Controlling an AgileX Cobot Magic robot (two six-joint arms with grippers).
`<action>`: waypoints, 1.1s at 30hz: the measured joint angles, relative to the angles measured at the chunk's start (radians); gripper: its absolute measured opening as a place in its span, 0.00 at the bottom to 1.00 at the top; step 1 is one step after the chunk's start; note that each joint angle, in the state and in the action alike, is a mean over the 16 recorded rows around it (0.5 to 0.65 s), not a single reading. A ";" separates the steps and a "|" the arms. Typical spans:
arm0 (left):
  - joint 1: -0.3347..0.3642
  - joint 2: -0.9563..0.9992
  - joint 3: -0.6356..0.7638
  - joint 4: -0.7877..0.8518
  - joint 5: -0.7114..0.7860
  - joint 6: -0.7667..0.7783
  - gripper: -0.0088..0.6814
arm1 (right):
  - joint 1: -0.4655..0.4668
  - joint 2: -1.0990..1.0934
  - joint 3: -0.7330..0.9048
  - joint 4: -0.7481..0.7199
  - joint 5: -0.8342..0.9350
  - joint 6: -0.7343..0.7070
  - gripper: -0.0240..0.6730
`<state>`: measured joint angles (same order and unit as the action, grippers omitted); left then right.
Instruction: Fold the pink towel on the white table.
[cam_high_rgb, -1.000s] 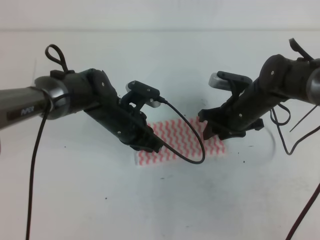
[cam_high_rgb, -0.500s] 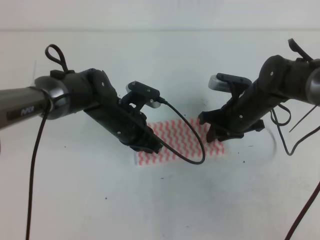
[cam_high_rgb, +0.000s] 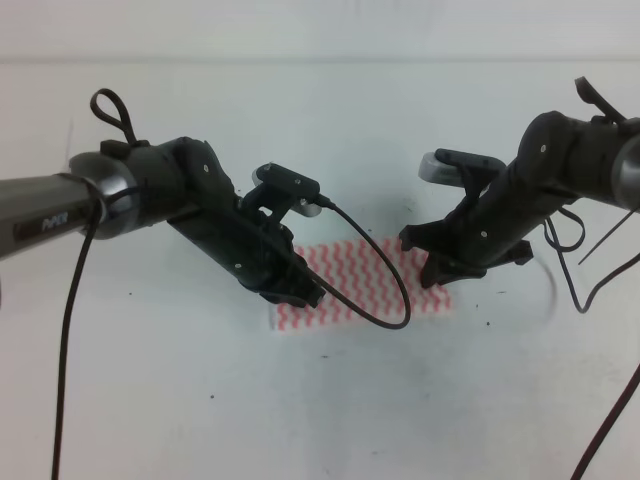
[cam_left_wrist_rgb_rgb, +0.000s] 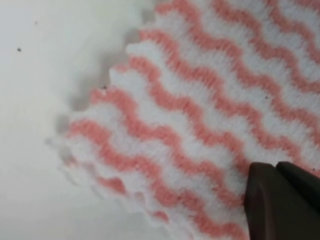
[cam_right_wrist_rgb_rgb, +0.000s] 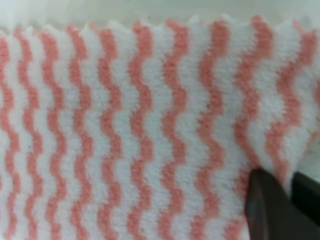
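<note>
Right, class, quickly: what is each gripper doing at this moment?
Left gripper: down on the pink towel; open or shut cannot be told.
Right gripper: down on the towel's right end; cannot be told either.

The towel (cam_high_rgb: 365, 280), a thin cloth with wavy pink and white stripes and scalloped edges, lies flat near the middle of the white, dark-specked table (cam_high_rgb: 330, 400), partly hidden.

Probably a robotics lab: bare white table (cam_high_rgb: 200, 400), cabled black arms, plain pale backdrop
</note>
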<state>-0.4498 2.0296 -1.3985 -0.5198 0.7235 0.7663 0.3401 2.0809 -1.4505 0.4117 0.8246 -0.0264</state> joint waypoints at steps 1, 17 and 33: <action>0.000 0.000 0.000 0.000 0.000 0.000 0.01 | 0.000 -0.002 -0.001 0.000 -0.001 0.000 0.04; 0.000 0.001 0.000 0.000 0.001 0.002 0.01 | 0.008 -0.052 -0.057 0.082 0.012 -0.040 0.01; 0.000 -0.002 0.000 0.000 -0.001 0.021 0.01 | 0.093 -0.054 -0.069 0.170 -0.049 -0.081 0.01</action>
<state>-0.4498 2.0273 -1.3987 -0.5195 0.7230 0.7873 0.4331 2.0264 -1.5199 0.5819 0.7752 -0.1071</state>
